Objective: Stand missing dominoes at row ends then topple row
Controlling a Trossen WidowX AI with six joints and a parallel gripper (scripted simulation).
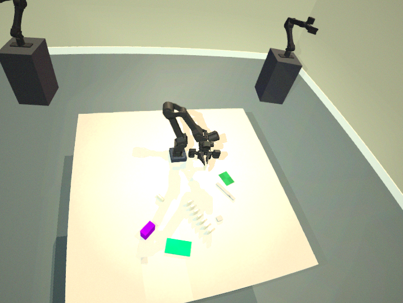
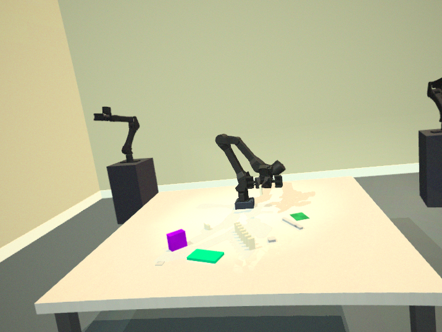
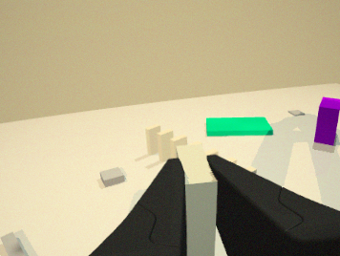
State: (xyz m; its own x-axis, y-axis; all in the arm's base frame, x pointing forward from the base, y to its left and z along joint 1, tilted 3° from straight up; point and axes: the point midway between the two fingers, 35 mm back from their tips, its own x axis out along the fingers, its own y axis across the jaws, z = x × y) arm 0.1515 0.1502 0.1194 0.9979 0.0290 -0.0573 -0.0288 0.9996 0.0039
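Observation:
My gripper (image 1: 205,163) (image 3: 191,168) is shut on a cream domino (image 2: 261,191) (image 3: 201,210). It holds the domino above the table, beside the arm's base and well behind the row. Several cream dominoes stand upright in a slanting, evenly spaced row; the front one (image 1: 209,231) (image 2: 252,244) is at the end far from the arm. In the wrist view the held domino and fingers partly hide the row, with a far domino (image 3: 153,139) in sight. Another small cream block (image 1: 160,197) (image 2: 207,226) lies left of the row.
A small grey block (image 1: 219,218) (image 2: 271,239) (image 3: 113,177) lies right of the row. Behind it are a pale bar (image 1: 224,191) (image 2: 292,223) and a green square (image 1: 226,178) (image 2: 299,216). A teal slab (image 1: 178,247) (image 2: 205,256) (image 3: 239,126), purple block (image 1: 147,230) (image 2: 176,240) (image 3: 328,123) and flat tile (image 1: 143,260) (image 2: 159,263) lie front left.

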